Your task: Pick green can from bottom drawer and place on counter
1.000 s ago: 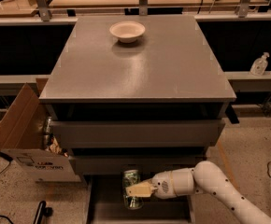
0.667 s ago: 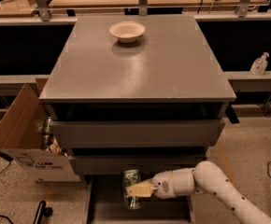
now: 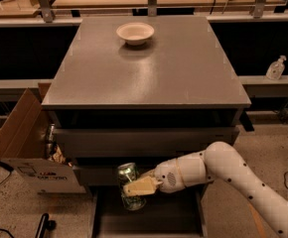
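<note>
Now: gripper [image 3: 136, 187] low, near side of cabinet, clamped round middle of green can [image 3: 127, 173]. Can upright within open bottom drawer [image 3: 149, 224]; whether clear of floor, cannot tell. Likely light, thin-walled, slick metal that dents under hard squeeze. Mid-body side grip suits. Counter [image 3: 149, 73] above; white bowl [image 3: 135, 32] at far end.

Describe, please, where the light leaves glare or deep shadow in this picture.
In the camera view, the counter shows a soft sheen near its centre and the white bowl casts a shadow toward the camera; the bottom drawer lies dim, where the gripper holds the green can, its top catching light.
</note>
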Controlling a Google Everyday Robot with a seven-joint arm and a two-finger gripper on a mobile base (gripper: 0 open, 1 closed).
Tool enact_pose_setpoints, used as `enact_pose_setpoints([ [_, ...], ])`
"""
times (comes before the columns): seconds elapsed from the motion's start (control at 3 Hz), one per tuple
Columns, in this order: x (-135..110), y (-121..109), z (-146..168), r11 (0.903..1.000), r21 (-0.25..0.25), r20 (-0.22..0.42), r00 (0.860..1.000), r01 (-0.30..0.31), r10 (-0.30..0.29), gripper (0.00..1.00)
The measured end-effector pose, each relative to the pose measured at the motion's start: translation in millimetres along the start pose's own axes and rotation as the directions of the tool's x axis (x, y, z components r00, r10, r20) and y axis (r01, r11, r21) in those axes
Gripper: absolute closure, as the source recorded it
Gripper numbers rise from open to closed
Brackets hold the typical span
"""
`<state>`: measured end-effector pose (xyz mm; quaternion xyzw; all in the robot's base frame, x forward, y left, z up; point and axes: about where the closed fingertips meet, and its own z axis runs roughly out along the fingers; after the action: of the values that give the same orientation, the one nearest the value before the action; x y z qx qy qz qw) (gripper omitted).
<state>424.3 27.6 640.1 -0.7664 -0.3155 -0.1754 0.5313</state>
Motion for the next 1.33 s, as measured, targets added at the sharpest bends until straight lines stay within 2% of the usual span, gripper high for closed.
enact_pose_setpoints([
  [0.33,47.0,-67.5,-22.9,0.9968,-0.023,0.071,0.995,0.077,-0.075,1.0],
  [0.67,92.3,-112.7,-51.9,0.9905,-0.095,0.092,0.992,0.1,-0.091,1.0],
  [1.0,141.7,-145.2,-82.7,0.9821,-0.178,0.075,0.996,0.06,-0.048,1.0],
  [1.33,209.9,-148.5,-132.2,0.9417,-0.311,-0.038,0.992,-0.128,0.122,1.0],
])
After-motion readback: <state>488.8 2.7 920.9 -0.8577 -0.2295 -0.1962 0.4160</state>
